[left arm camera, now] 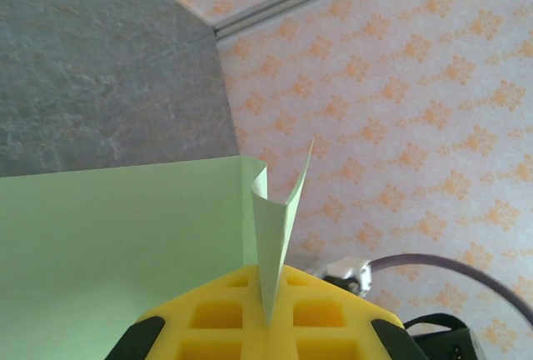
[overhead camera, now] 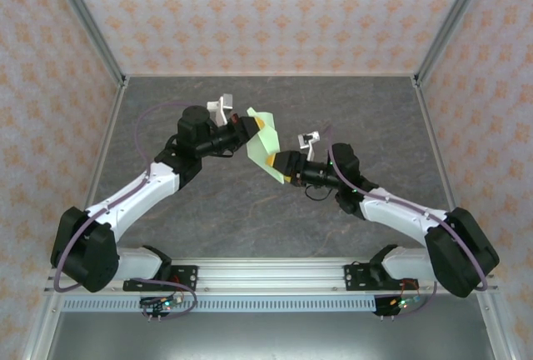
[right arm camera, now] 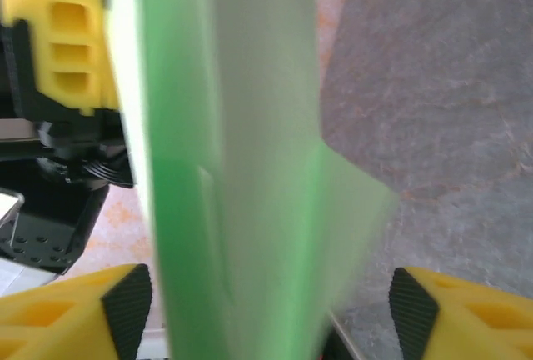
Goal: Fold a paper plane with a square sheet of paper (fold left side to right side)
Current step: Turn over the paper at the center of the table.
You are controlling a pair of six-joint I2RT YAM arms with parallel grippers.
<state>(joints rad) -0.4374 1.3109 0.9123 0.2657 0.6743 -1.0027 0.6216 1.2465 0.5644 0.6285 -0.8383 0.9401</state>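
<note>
The pale green sheet of paper (overhead camera: pixel 263 138) hangs in the air over the middle of the table, folded, with a loose flap sticking out. My left gripper (overhead camera: pixel 248 132) is shut on it from the left. In the left wrist view, a curled fold of the paper (left arm camera: pixel 125 243) is pinched between the yellow fingers (left arm camera: pixel 225 318) of that gripper (left arm camera: pixel 273 320). My right gripper (overhead camera: pixel 276 162) comes in from the right at the paper's lower edge. In the right wrist view the paper (right arm camera: pixel 241 168) stands blurred between the black pads (right arm camera: pixel 129 302), which are wide apart, so the right gripper (right arm camera: pixel 271 310) is open.
The dark grey tabletop (overhead camera: pixel 275 218) lies below both grippers. Patterned walls (overhead camera: pixel 266 10) enclose the back and sides. An aluminium rail (overhead camera: pixel 266 272) with both arm bases runs along the near edge. The left gripper's yellow finger (right arm camera: pixel 71 35) shows behind the paper.
</note>
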